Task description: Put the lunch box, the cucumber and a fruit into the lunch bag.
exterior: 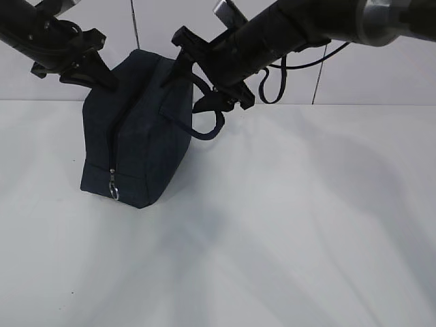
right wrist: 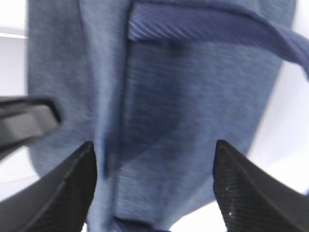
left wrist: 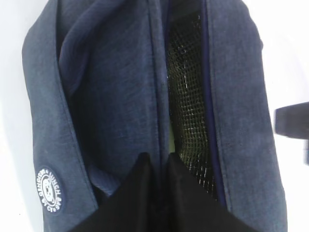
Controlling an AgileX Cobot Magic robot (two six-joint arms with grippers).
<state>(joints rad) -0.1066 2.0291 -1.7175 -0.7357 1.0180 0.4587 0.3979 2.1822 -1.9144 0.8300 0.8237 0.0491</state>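
Lunch bag (exterior: 136,136) upright, left of centre, on white table (exterior: 306,225).
Long axis runs front-to-back; zipper-pull end faces camera. Left gripper (left wrist: 157,166) pinched closed at its top; right gripper (right wrist: 154,179) spread wide against its side.

Two robot arms, both matte black. The left arm (exterior: 41,30) ends in an angular black gripper (exterior: 95,71) with wedge-shaped fingers (left wrist: 140,193). The right arm (exterior: 293,30) is a thick black tube with a grey metal section (exterior: 388,20) near its top. A black cable (exterior: 276,82) loops beneath it. The right gripper (right wrist: 154,188) has broad black fingers (right wrist: 246,193) with a finely textured surface.
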